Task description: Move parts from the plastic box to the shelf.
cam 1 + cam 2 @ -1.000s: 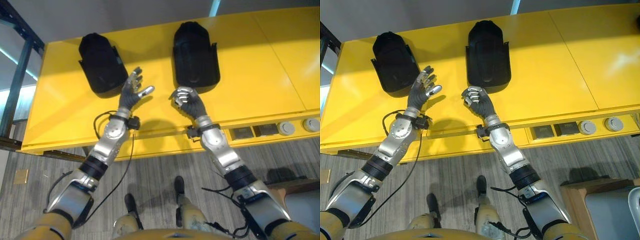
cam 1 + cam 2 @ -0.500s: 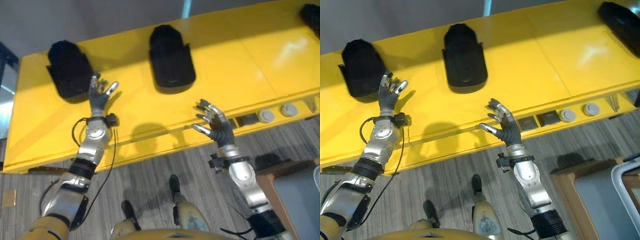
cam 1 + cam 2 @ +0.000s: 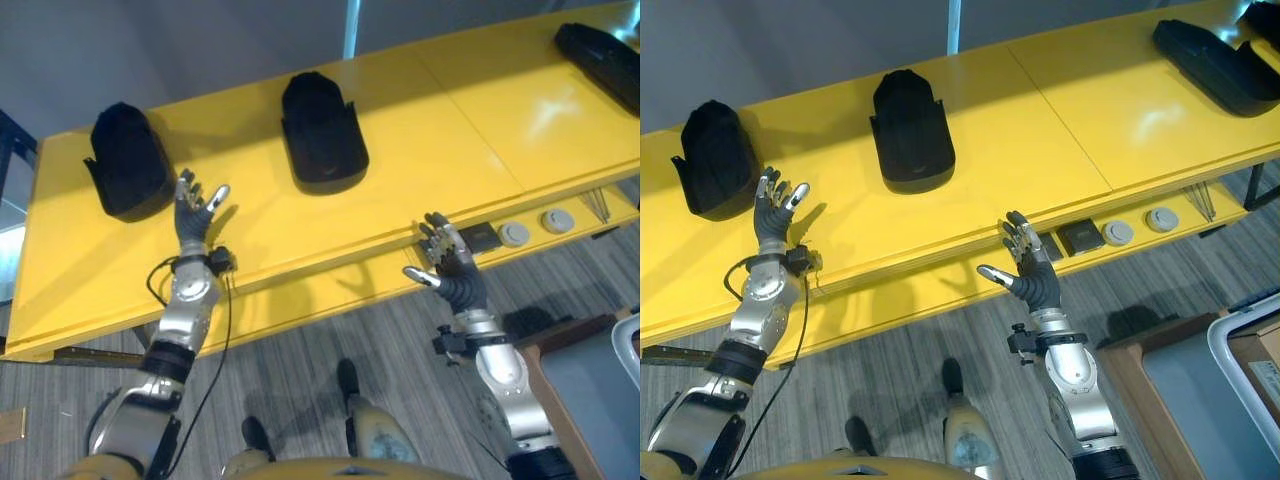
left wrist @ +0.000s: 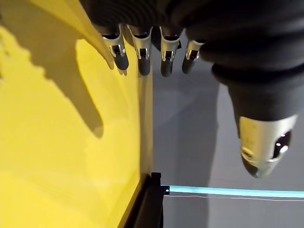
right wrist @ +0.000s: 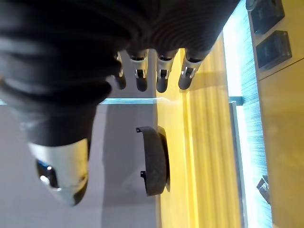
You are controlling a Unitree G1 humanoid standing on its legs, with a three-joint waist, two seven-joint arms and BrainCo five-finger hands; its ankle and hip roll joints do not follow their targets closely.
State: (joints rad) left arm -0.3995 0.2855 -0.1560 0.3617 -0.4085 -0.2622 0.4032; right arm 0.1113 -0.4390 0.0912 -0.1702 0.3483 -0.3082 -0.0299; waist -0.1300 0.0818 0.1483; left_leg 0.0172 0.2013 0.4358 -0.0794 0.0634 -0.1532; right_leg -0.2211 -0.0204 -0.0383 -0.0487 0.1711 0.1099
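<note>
On the yellow shelf [image 3: 470, 120] top: four black parts. One at far left [image 3: 127, 160], one mid [image 3: 320, 130], a longer one and another at far right corner [image 3: 600, 55]. All lie flat, well apart from each other but for the right two.

L hand [image 3: 194, 208] is over the shelf just near-right of the left part, fingers straight and spread wide, holds nothing; no contact w/ the part that I can see. R hand [image 3: 448, 268] is off the near shelf edge, over the floor, by the round grey pieces on the lower shelf; fingers spread, relaxed, empty too.

Plastic box: a pale rim [image 3: 1245, 345] at the near-right corner could be it, can't tell, contents not visible.

Step, my read: between trips. Parts set down, both hands free, R arm looks headed toward the right side. Next move prob. needs a turn to the box and a reach in w/ the R hand, then fingers closing round another part. Free shelf space sits between mid and right parts.
</note>
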